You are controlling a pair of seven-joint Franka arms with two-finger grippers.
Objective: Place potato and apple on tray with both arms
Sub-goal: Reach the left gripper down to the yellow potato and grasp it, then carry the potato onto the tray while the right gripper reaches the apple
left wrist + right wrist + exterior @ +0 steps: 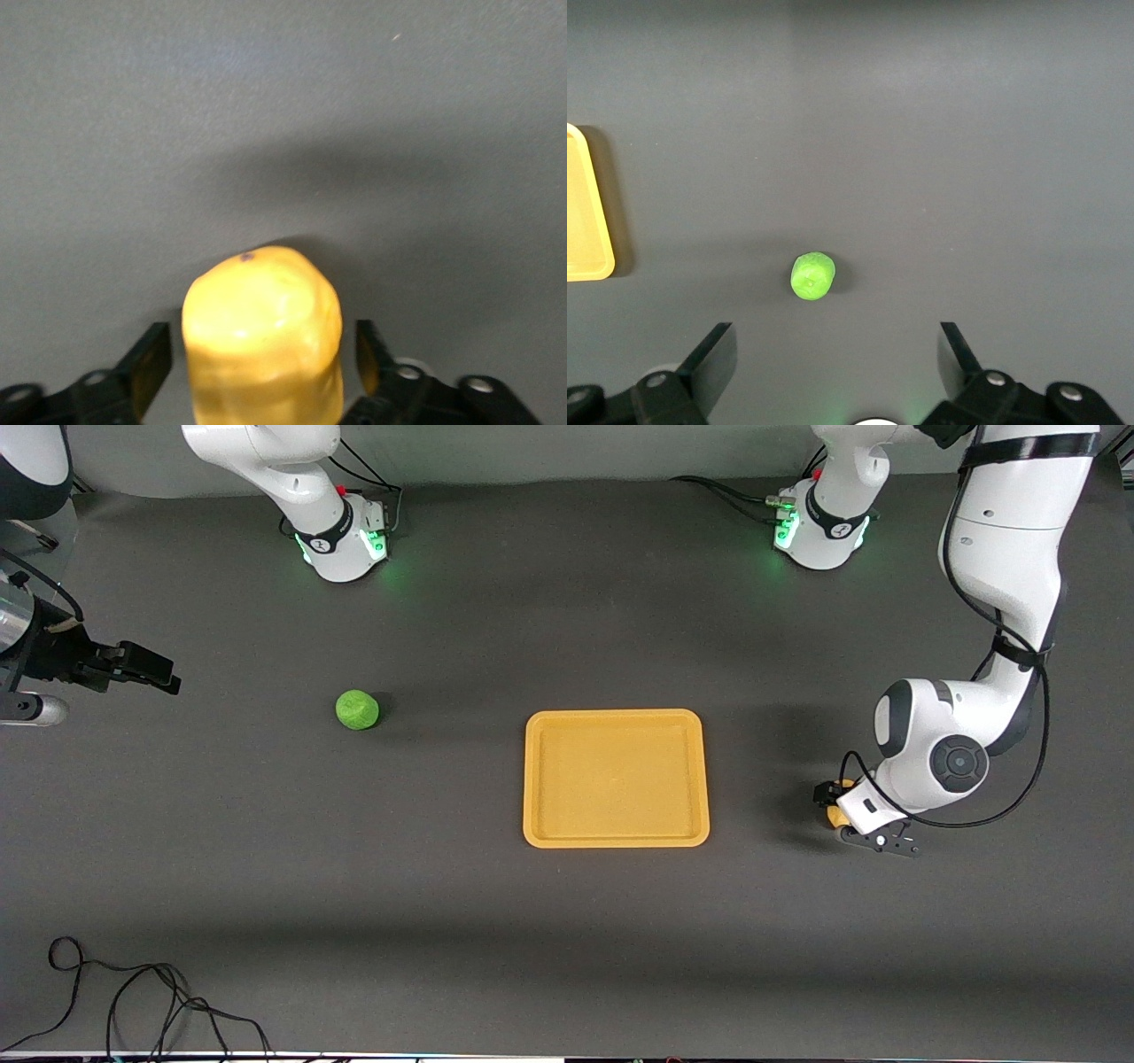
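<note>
Dark grey desk (567,921), matte cloth look, with a loose black cable (133,1001) curled at the edge nearest the front camera. The tray (617,838) sits about mid-desk with nothing on it yet, so neither item is delivered.

The left pincer (858,815) is down at desk level toward the left arm's end, well apart from the tray. It has the potato (263,341) between its fingers (146,363), and the wrist view shows a finger on each flank with a sliver of gap on both sides (so straddling it, not clamped yet). From the front the potato (835,813) is only a yellow sliver peeking out under the wrist.

The right pincer (146,669) hangs over the desk at the right arm's end, fingers spread wide, with the apple (812,275) in its wrist view but a fair way off. The apple (357,709) rests on the desk between that pincer and the tray, a bit farther from the front camera than the tray's middle.

So the step looks like the left arm's grasp of the potato. Next it likely needs to close on it, lift straight up, then carry it over the tray. The right arm seems to be lined up to go for the apple.
</note>
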